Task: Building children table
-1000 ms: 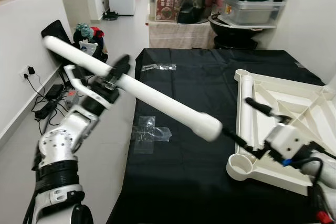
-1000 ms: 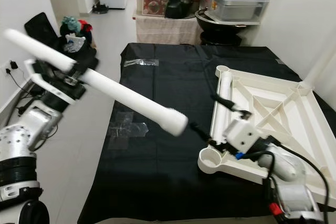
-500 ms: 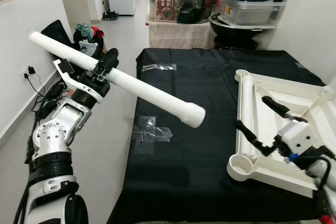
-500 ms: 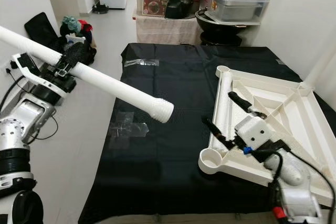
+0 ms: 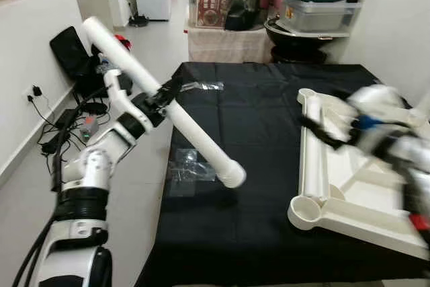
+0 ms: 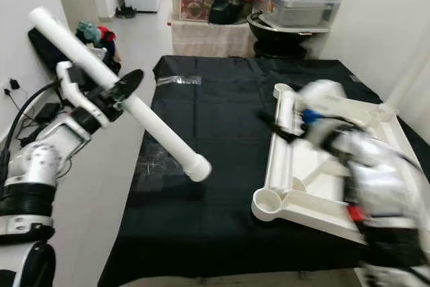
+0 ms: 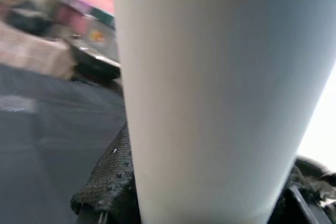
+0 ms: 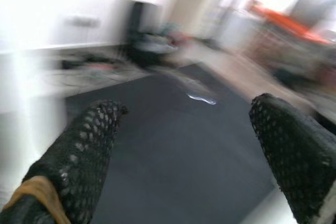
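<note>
White plastic fills my left gripper (image 5: pixel 160 101): its fingers are clamped around the long table leg (image 5: pixel 176 113), which slants down from above the floor to its flared end over the black cloth (image 5: pixel 255 166). My right gripper (image 8: pixel 184 145) hangs blurred above the upturned tabletop (image 5: pixel 349 186), fingers (image 8: pixel 79 156) spread wide with nothing between them (the wrist view shows cloth past them). Clear tape (image 5: pixel 191 166) lies on the cloth near the leg's low end.
</note>
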Robot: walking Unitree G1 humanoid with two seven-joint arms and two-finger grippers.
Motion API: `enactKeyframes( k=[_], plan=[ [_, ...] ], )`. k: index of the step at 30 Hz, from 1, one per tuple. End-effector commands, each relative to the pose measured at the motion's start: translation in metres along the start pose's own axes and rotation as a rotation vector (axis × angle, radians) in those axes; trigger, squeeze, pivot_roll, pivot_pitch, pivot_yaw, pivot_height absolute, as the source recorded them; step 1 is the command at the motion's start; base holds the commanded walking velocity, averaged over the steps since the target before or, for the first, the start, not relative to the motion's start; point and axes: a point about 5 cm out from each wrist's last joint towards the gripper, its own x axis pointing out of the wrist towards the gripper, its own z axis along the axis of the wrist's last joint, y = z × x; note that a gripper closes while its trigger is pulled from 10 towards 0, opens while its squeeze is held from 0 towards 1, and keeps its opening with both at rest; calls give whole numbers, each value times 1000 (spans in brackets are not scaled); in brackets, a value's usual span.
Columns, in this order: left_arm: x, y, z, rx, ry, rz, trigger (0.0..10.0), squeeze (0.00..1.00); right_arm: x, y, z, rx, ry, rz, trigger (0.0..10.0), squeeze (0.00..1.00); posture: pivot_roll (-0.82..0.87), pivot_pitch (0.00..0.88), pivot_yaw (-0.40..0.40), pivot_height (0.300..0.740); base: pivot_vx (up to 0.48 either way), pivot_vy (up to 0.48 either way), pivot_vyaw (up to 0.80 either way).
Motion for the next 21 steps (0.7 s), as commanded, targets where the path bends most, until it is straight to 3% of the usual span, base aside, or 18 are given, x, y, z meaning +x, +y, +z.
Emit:
enactKeyframes(
  k=[1,3,9,12,14,17,21],
  plan=[
    [0,-1,5,38,-13,-11,10000,0,0,2,-1,-16,26,12,10000,0,10,0,-33,740,0,0,0],
    [4,-7,5,54,5,-62,10000,0,9,13,3,64,-23,64,10000,0,6,0,-29,740,0,0,0],
    [7,-14,5,68,26,-119,10000,0,14,18,4,85,-49,82,10000,0,10,0,-29,740,0,0,0],
    [10,-26,4,125,75,-250,10000,0,16,24,6,145,-55,132,10000,0,17,0,-33,740,0,0,0],
    [10,-28,3,133,83,-270,10000,0,16,26,7,171,-48,160,10000,0,17,0,-33,740,0,0,0],
    [10,-33,4,152,101,-329,10000,0,11,35,6,269,-34,311,10000,0,17,0,-31,740,0,0,0],
    [12,-39,3,159,120,-385,10000,0,10,44,3,296,-19,380,10000,0,18,0,-30,740,0,0,0]
  ],
)
